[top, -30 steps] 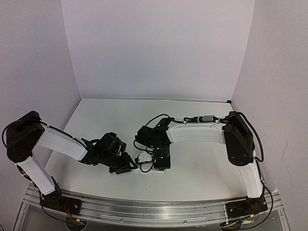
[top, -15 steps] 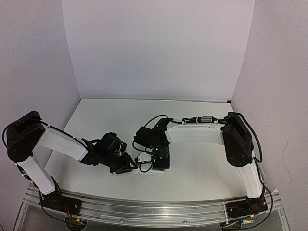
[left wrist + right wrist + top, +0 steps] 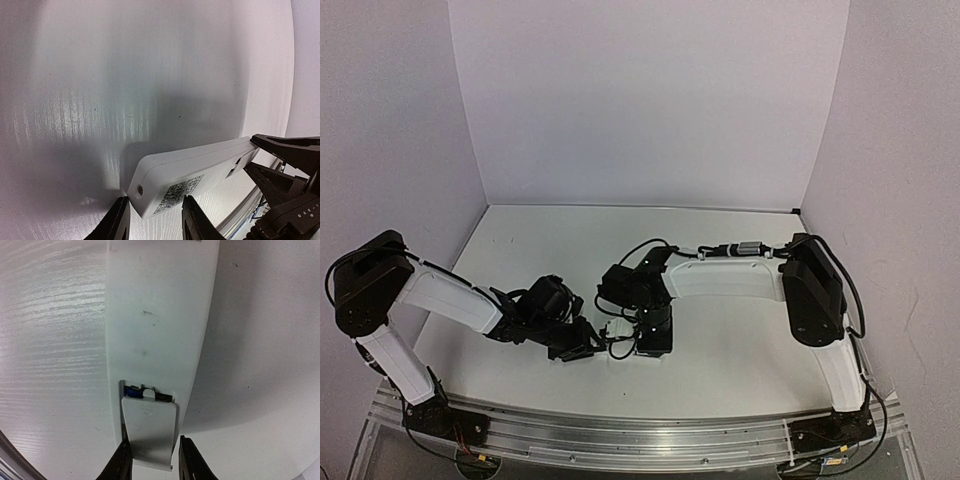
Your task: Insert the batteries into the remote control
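The white remote control [image 3: 160, 315] lies back-up and stretches between both grippers. Its battery bay is partly covered by a flat white cover [image 3: 150, 430], which sits tilted over the bay. A sliver of one blue battery [image 3: 132, 390] shows at the cover's top edge. My right gripper [image 3: 152, 455] straddles the cover's lower end, open, with its left finger against the cover and its right finger slightly clear. My left gripper [image 3: 155, 222] is shut on the remote's [image 3: 190, 170] other end, the one with the QR label. In the top view both grippers [image 3: 588, 345] [image 3: 650, 340] hide most of the remote.
The white table [image 3: 740, 330] has a metal rail [image 3: 640, 435] along its near edge, close to the grippers. White walls enclose the back and both sides. The right gripper's black fingers [image 3: 290, 150] show at the right of the left wrist view.
My right gripper's jaws have spread apart around the cover. The left gripper and the remote have stayed in place.
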